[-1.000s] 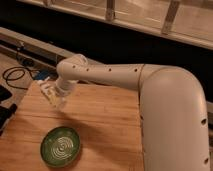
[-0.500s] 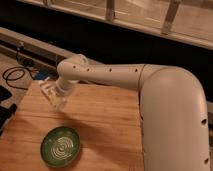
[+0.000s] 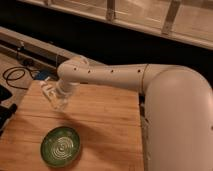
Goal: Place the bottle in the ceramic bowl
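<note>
The clear bottle (image 3: 60, 103) hangs a little above the far left part of the wooden table (image 3: 105, 125), tilted, with my gripper (image 3: 52, 94) shut on it. My white arm (image 3: 115, 77) reaches in from the right and ends at the gripper. The green ceramic bowl (image 3: 61, 146), with pale rings inside, sits on the table near the front left, below and slightly right of the gripper. The bowl holds nothing.
A black cable (image 3: 15, 75) and a small blue item (image 3: 45, 75) lie on the floor beyond the table's left end. A long rail (image 3: 30, 47) and a dark wall run behind. The arm's big white body (image 3: 177, 125) stands at the table's right side.
</note>
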Tool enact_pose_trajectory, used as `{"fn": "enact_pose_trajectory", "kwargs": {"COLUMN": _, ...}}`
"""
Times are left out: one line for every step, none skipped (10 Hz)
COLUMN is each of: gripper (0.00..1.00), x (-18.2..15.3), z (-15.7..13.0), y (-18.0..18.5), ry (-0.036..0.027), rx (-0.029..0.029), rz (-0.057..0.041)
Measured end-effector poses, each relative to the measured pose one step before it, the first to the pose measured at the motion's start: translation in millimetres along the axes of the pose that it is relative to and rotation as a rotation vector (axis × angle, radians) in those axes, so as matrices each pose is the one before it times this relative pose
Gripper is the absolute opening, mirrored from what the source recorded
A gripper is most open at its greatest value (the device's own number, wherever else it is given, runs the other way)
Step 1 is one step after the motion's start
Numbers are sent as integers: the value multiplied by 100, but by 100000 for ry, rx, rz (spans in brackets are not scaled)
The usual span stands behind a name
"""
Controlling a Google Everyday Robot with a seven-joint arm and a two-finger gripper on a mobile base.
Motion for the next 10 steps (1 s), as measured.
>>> {"fn": "enact_pose_trajectory", "kwargs": {"gripper": 0, "x": 1584, "z": -555, "y": 361, "ry": 992, "rx": 1973, "rz": 875}}
{"fn": "enact_pose_trajectory", "kwargs": {"gripper": 0, "x": 1573, "z": -94, "y": 952, "ry": 2376, "rx": 1749, "rz": 731}}
{"fn": "enact_pose_trajectory", "kwargs": {"gripper": 0, "x": 1053, "z": 157, "y": 815, "ry": 1650, "rx": 862, "rz": 430}}
{"fn": "enact_pose_trajectory", "kwargs": {"gripper": 0, "x": 1644, "z": 316, "y": 496, "ry": 2363, "rx": 917, "rz": 1966}}
{"fn": "enact_pose_trajectory", "kwargs": {"gripper": 0, "x": 907, "z": 474, "y": 426, "ry": 1864, "rx": 161, "rz": 1123}}
{"fn": "enact_pose_trajectory", "kwargs": {"gripper": 0, "x": 1099, "z": 628, "y": 697, "ry": 2795, "rx": 83, "rz": 1126}}
{"fn": "enact_pose_trajectory", "kwargs": {"gripper": 0, "x": 1139, "z": 254, "y": 303, "ry": 2152, "rx": 159, "rz": 2057}}
{"fn": "enact_pose_trajectory", "kwargs": {"gripper": 0, "x": 1901, "z": 52, "y": 301, "ry": 2443, "rx": 375, "rz": 3154}}
{"fn": "enact_pose_trajectory", "kwargs": {"gripper": 0, "x": 1484, "z": -90, "y": 261, "ry": 1365, "rx": 204, "rz": 2543}}
{"fn": "enact_pose_trajectory", "kwargs": {"gripper": 0, "x": 1364, "z": -22, "y": 485, "ry": 1342, "rx": -29, "rz": 2259}}
